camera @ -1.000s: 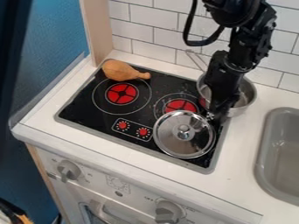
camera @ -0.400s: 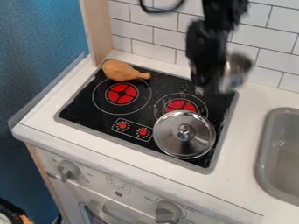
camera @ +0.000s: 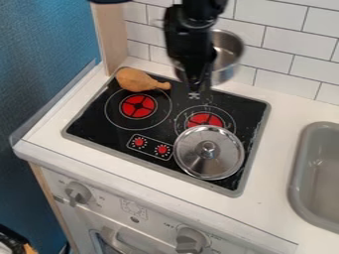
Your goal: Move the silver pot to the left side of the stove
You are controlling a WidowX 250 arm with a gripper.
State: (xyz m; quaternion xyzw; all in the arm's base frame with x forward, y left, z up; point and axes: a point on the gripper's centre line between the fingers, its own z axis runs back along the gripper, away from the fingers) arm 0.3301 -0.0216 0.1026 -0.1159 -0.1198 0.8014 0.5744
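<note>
The black gripper (camera: pixel 195 90) hangs over the back of the stove (camera: pixel 116 141), between the two red burners. It is shut on the silver pot (camera: pixel 226 52), which is raised off the surface, in front of the tiled wall and tilted. The arm hides the pot's left part. The stove's left side has a red burner with a white ring around it.
A brown toy drumstick (camera: pixel 135 80) lies at the stove's back left corner. A silver lid (camera: pixel 208 152) rests at the front right, beside the right burner. A grey sink (camera: pixel 317 173) is at the right; a wooden post (camera: pixel 110 34) stands back left.
The gripper has moved left and up with the pot, from the stove's back right corner. The pot has left the counter. Drumstick and lid have stayed put.
</note>
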